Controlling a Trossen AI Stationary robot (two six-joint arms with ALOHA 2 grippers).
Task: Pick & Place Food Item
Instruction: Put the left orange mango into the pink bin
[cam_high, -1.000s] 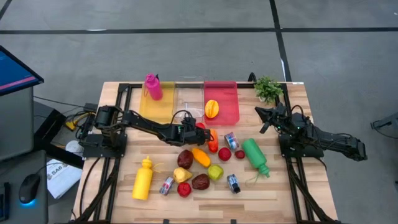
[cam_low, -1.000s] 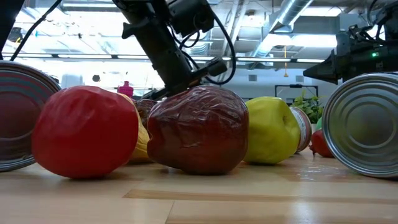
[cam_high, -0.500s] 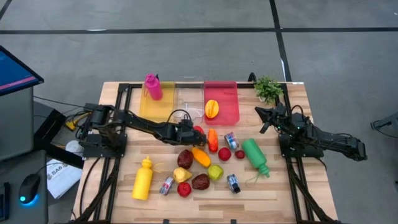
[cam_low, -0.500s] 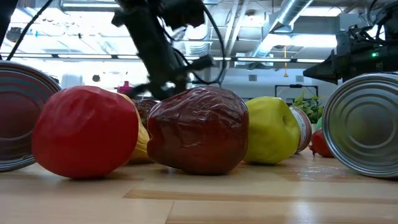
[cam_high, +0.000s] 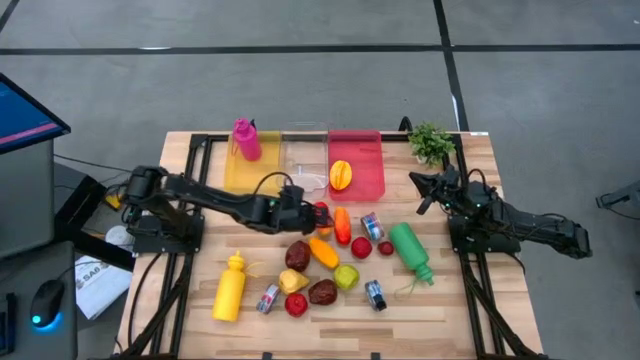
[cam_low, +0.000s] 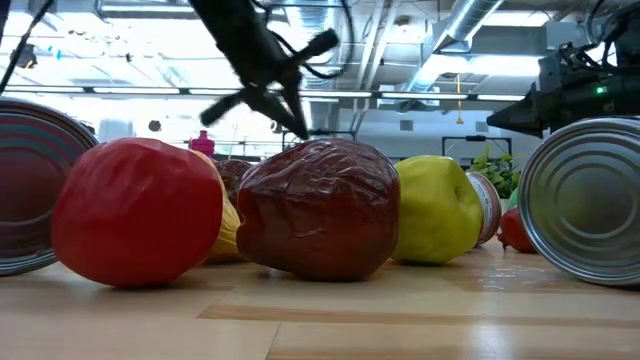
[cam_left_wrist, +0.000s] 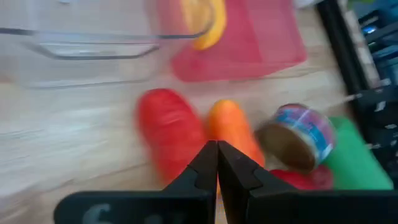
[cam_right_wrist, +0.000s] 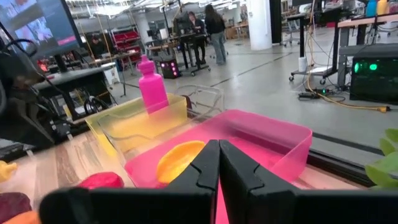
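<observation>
Three tubs stand in a row along the far edge of the desk (cam_high: 470, 300): a yellow tub (cam_high: 252, 172) with a pink bottle (cam_high: 246, 139) in it, a clear tub (cam_high: 303, 160) in the middle, and a pink tub (cam_high: 362, 168) that already holds a yellow-orange fruit (cam_high: 341, 175). That filled tub suggests the row serves as the drop-off, which is probably why the loose food lies heaped just in front of it, within reach of either arm.

Reaching in from the left, the left gripper (cam_high: 316, 213) hangs over the far side of the heap with its jaws pressed together and nothing between them. Its wrist view looks down at a slant on a red pepper (cam_left_wrist: 169, 134) and an orange carrot (cam_left_wrist: 233, 129) lying side by side, touching, near the front of the pink tub; one of these is likely the item to be picked, though which cannot be told. The pepper is glossy, plump and elongated; the carrot is shorter, smooth and matte, and both look like plastic play food. A small tin can (cam_left_wrist: 297, 135) lies on its side just right of the carrot, so a grasp there would be cramped.

At the right edge the right gripper (cam_high: 420, 183) waits, jaws closed and empty.
</observation>
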